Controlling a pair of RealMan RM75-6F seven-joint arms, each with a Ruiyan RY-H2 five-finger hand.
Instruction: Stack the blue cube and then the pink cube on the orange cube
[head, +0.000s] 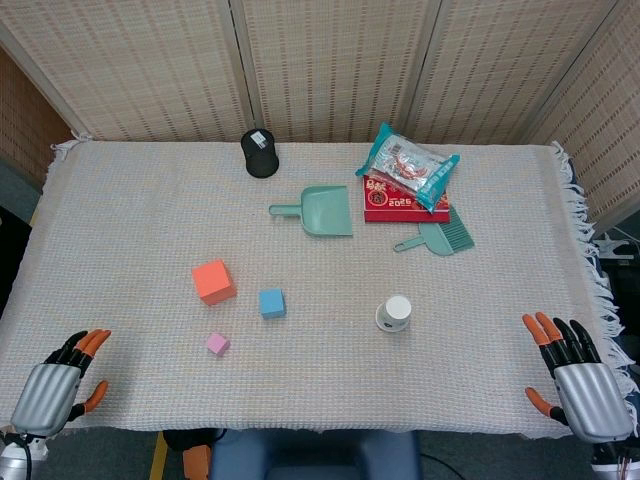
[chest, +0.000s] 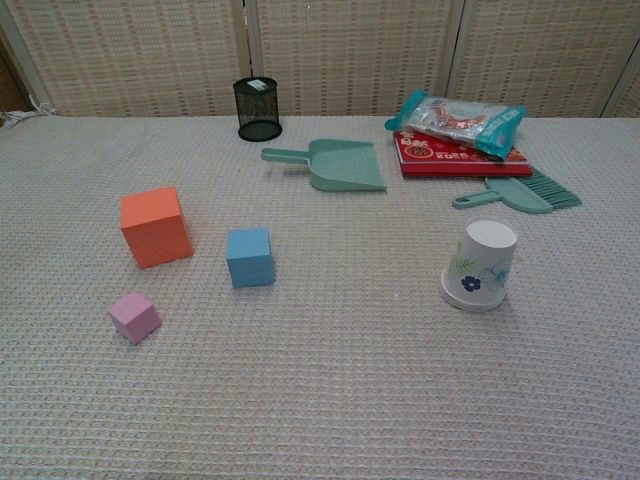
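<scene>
The orange cube (head: 214, 281) (chest: 155, 227) sits on the cloth left of centre. To its right lies the smaller blue cube (head: 272, 303) (chest: 249, 257). The small pink cube (head: 217, 344) (chest: 134, 317) lies in front of the orange one. All three stand apart on the cloth. My left hand (head: 58, 381) hovers at the near left corner, fingers apart and holding nothing. At the near right corner my right hand (head: 573, 372) is likewise empty with spread fingers. Neither hand shows in the chest view.
An upside-down paper cup (head: 395, 314) (chest: 481, 265) stands right of the cubes. Further back are a green dustpan (head: 320, 211), a small green brush (head: 440, 236), a red box with a snack bag (head: 408, 177) on it, and a black mesh pen holder (head: 260, 153).
</scene>
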